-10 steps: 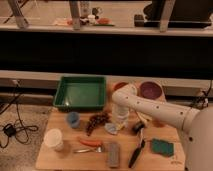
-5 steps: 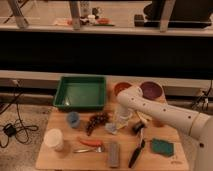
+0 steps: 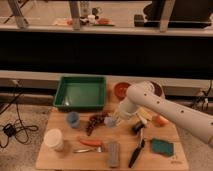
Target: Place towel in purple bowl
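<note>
The towel [image 3: 109, 121], a small pale grey-blue cloth, is held in my gripper above the wooden table [image 3: 60, 160] just right of a bunch of dark grapes [image 3: 95, 123]. My gripper [image 3: 116, 119] is at the end of the white arm [image 3: 165, 111], which reaches in from the right. It is low over the table, right at the towel. The purple bowl [image 3: 157, 88] is at the back right of the table, largely hidden behind the arm. An orange-brown bowl [image 3: 121, 90] stands to its left.
A green tray [image 3: 80, 92] is at the back left. A blue cup [image 3: 73, 119], a white cup [image 3: 54, 139], an orange carrot-like item [image 3: 90, 142], a grey block [image 3: 114, 153], a black utensil [image 3: 137, 150] and a dark green pad [image 3: 161, 146] lie across the front.
The gripper end has moved up a little, and the pale cloth is now lifted with it. The other objects have not moved.
</note>
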Robot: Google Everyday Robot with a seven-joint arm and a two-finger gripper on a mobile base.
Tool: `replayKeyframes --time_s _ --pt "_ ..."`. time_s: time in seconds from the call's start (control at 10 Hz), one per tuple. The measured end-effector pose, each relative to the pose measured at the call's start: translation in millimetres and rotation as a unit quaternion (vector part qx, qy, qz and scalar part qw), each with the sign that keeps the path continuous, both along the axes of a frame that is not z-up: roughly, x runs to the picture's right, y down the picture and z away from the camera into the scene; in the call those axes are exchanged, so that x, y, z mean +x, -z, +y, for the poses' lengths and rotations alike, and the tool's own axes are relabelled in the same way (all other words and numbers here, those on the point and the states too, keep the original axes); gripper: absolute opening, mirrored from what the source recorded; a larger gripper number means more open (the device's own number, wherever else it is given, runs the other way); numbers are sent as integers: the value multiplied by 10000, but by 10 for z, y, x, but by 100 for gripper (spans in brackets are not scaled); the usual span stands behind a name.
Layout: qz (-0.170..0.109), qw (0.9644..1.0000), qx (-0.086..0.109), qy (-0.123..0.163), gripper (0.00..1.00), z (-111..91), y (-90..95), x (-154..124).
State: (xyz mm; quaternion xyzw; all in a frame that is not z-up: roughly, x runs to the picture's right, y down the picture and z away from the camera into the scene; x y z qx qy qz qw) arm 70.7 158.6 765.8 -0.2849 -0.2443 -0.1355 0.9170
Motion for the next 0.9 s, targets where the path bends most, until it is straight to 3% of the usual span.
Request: replayKeyframes --time_s 0.2,0.9 --pt "-93 9994 167 -279 6 -173 151 104" --pt "-117 9994 167 -265 6 -178 147 73"
